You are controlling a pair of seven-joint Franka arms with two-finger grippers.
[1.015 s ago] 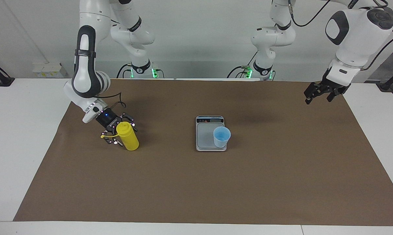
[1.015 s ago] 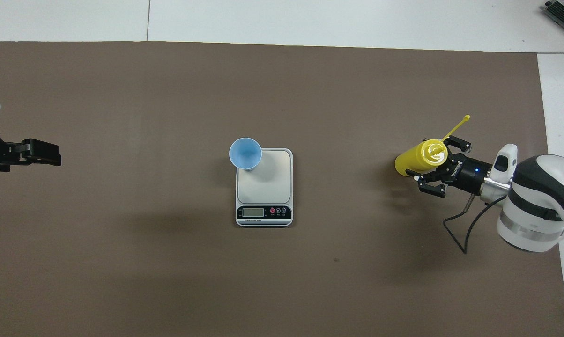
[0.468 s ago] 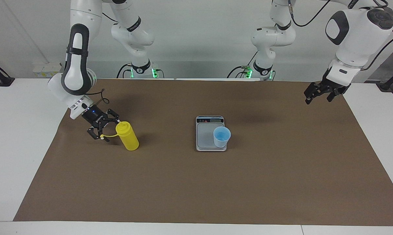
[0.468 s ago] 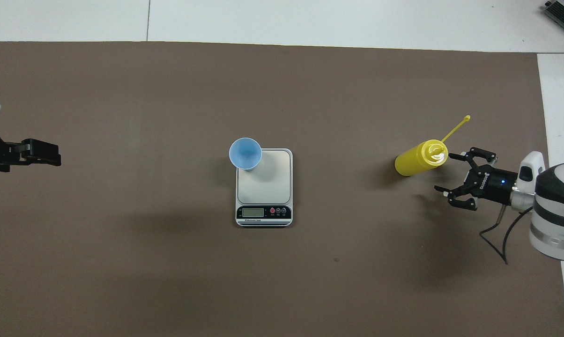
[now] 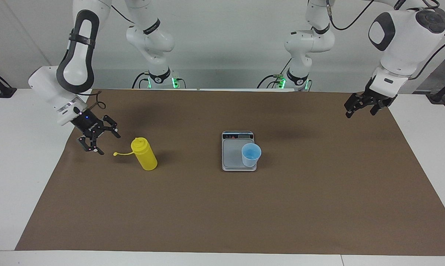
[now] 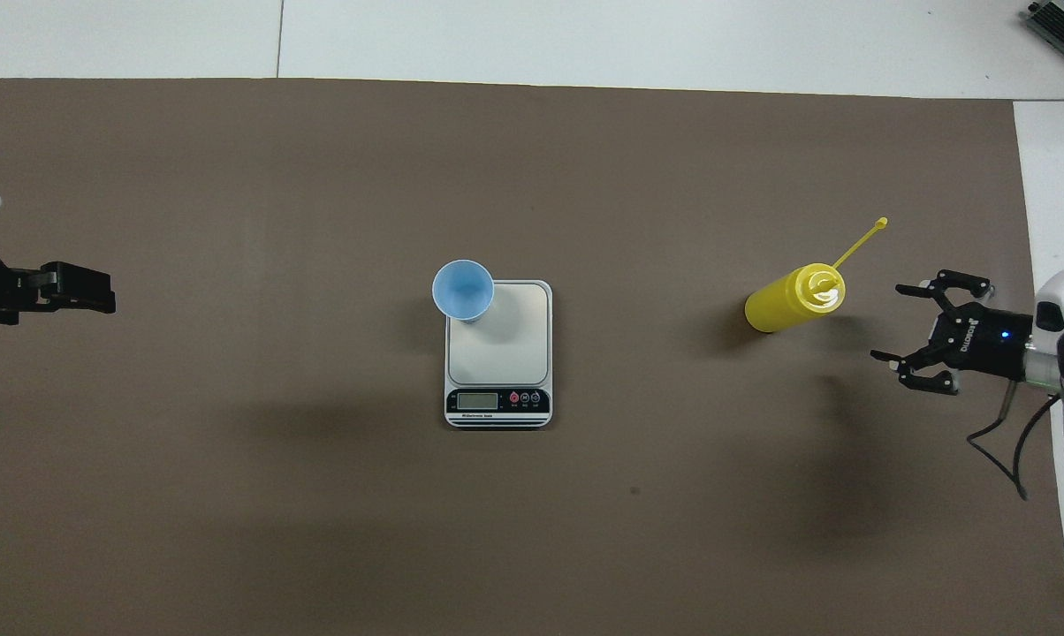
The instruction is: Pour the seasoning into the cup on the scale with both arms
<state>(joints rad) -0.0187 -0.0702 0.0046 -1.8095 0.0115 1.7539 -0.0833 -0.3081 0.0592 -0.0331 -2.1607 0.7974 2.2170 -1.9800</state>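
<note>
The yellow seasoning bottle [image 5: 145, 155] [image 6: 793, 300] stands upright on the brown mat toward the right arm's end, its cap strap sticking out sideways. My right gripper [image 5: 109, 145] [image 6: 885, 322] hangs open beside it, a short gap away from the strap's end and holding nothing. The light-blue cup [image 5: 251, 154] [image 6: 463, 289] stands on the scale [image 5: 231, 155] [image 6: 497, 353] at mid-table, on the plate's corner farther from the robots and toward the left arm's end. My left gripper [image 5: 359, 112] [image 6: 99, 296] waits open and empty in the air over the mat's edge at the left arm's end.
A brown mat [image 5: 222, 207] covers most of the white table [image 5: 19, 166]. The scale's display strip [image 6: 497, 401] faces the robots. A black cable [image 6: 1018, 442] trails from the right wrist.
My right gripper, which stood around the bottle's top, has drawn back from it toward the right arm's end of the table. The bottle stays standing. The left arm has not moved.
</note>
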